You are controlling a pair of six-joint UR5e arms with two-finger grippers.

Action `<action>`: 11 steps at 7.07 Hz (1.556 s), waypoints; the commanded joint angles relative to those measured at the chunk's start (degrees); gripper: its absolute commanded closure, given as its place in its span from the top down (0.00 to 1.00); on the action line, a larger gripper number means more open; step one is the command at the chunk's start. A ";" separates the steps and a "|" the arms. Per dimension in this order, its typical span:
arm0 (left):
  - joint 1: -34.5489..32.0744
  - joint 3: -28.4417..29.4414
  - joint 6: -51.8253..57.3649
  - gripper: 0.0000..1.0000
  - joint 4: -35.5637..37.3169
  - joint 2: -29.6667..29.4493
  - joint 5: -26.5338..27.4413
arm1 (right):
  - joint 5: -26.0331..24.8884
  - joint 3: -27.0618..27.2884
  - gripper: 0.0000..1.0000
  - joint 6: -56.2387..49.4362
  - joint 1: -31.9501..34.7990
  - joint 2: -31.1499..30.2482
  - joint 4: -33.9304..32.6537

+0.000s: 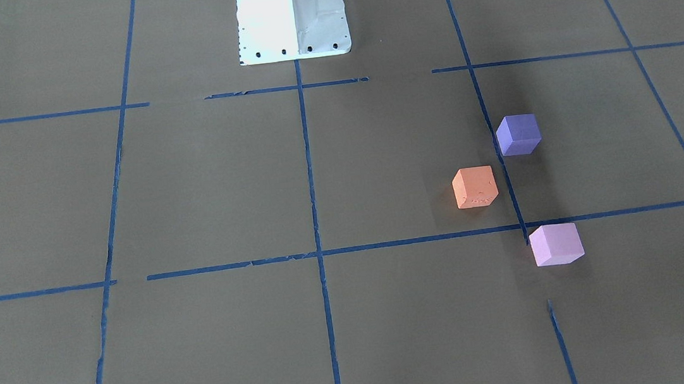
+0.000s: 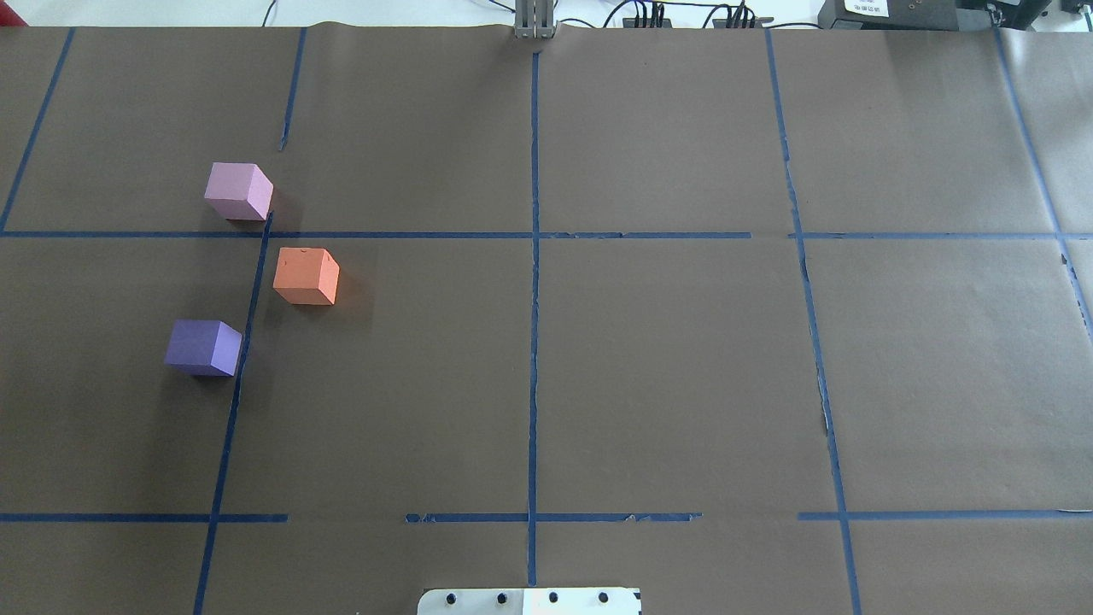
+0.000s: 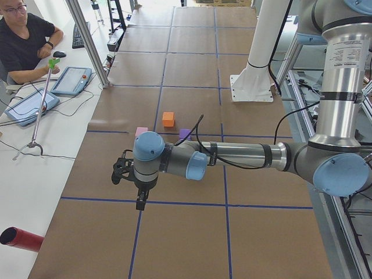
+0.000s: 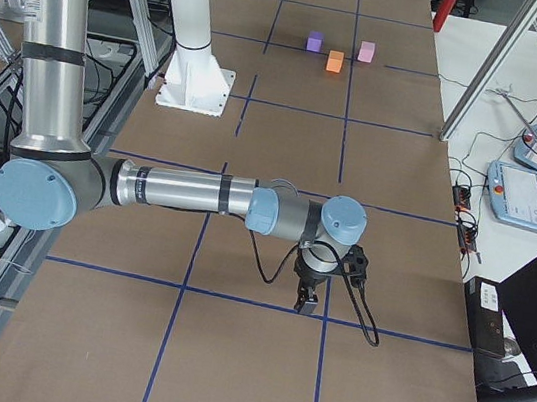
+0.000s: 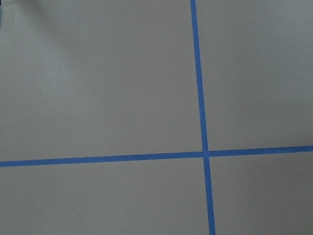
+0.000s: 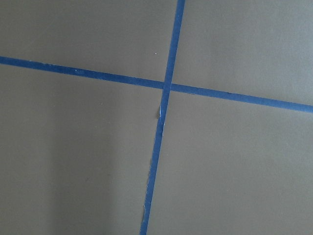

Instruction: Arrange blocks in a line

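Matte foam-like cubes, 3, equal size, crisp edges, all on the robot's L half of the brown paper table [image 2: 666, 367]. L to R in overhead view: purple block [image 2: 203, 348], nearest the robot, just L of a blue tape strip [image 2: 229, 427]. Then pink-lilac block [image 2: 238, 191], farthest out, its corner at the tape crossing. Then orange block [image 2: 306, 276], between them in depth but R of the tape, apart from both. Purple + pink roughly share a line along the tape. Orange is the odd one out, prob. needs shifting L. The left gripper [image 3: 140, 200] hangs pointing down near the table's L end with the blocks beyond it toward centre, so L arm is nearer. The right gripper [image 4: 306, 303] is at the opposite end, well apart. Jaws of both: can't tell, side views only. Wrist cams show only paper + tape.
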 commanded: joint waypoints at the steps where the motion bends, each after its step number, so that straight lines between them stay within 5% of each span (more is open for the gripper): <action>1: 0.00 -0.38 0.17 1.00 0.00 0.09 0.01 | 0.00 0.00 1.00 0.00 0.00 0.02 0.00; 3: 0.00 -0.12 0.17 1.00 -0.09 0.18 0.01 | 0.00 0.00 1.00 0.00 0.00 -0.07 0.00; 6: 1.74 -10.88 -5.75 1.00 4.97 0.19 -1.48 | 0.00 0.00 1.00 0.00 0.00 0.02 0.00; 9: 14.61 -19.17 -17.86 0.99 10.99 -1.65 -3.32 | 0.00 0.00 1.00 0.00 0.00 0.02 0.00; 11: 27.18 -19.54 -32.19 0.99 10.72 -10.58 -2.81 | 0.00 0.00 1.00 0.00 0.00 0.02 0.00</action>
